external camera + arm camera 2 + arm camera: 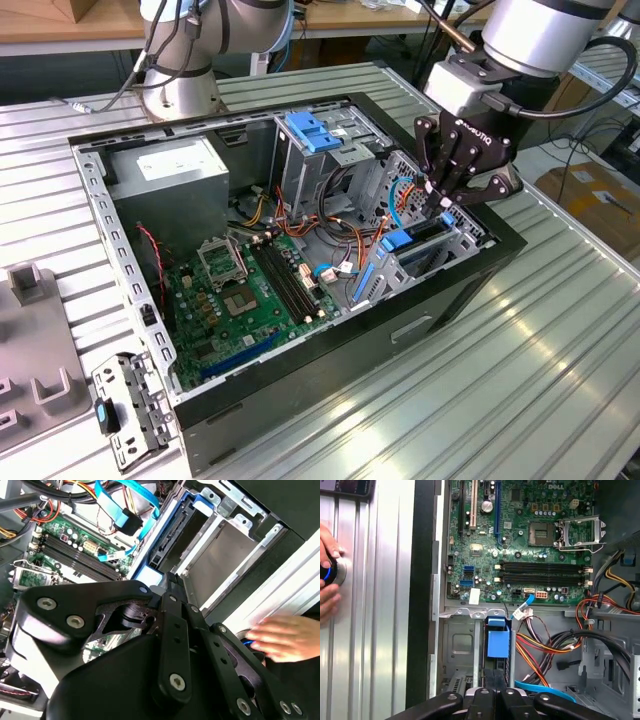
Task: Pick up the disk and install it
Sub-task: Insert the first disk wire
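Note:
The disk [412, 241], a dark body with bright blue rails, stands on edge in the drive bay at the exterior view's right end of the open computer case [470, 290]. My black gripper [440, 200] hangs right over it, fingers drawn in on the disk's upper end. In the first wrist view the disk [498, 642] runs from the bay's metal frame under the gripper [496, 691]. In the second wrist view the gripper [171, 577] meets the disk [172, 530] beside the bay's bare metal wall.
Orange and blue cables [400, 195] crowd the bay. A grey cage with a light blue handle [315, 130] stands behind it, the motherboard [250, 290] beside it. A perforated bracket [125, 410] lies on the table. A hand [327, 575] rests on a round knob.

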You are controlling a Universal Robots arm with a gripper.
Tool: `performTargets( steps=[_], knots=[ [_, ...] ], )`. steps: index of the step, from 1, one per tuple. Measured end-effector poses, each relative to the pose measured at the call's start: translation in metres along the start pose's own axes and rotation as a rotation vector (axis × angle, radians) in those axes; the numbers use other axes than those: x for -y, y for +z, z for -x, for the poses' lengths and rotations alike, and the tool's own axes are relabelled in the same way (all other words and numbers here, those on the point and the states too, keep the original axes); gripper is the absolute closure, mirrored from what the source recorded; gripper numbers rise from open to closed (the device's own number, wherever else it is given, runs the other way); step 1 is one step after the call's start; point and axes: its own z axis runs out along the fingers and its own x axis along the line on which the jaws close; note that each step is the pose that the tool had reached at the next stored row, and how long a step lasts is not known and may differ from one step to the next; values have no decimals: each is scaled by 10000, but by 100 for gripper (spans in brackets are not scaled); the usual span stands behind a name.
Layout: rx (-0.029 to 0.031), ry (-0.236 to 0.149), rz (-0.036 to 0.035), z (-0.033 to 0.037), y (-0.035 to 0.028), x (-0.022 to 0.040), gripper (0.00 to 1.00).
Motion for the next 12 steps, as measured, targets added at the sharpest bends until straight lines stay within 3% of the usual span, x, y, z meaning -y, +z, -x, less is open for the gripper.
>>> performTargets(
  steps=[4,8,12],
  knots=[
    [0,-46,29,4,-3,20,89],
    [-1,-66,59,47,-8,135,89],
    [-23,-631,45,56,-20,150,89]
  ],
)
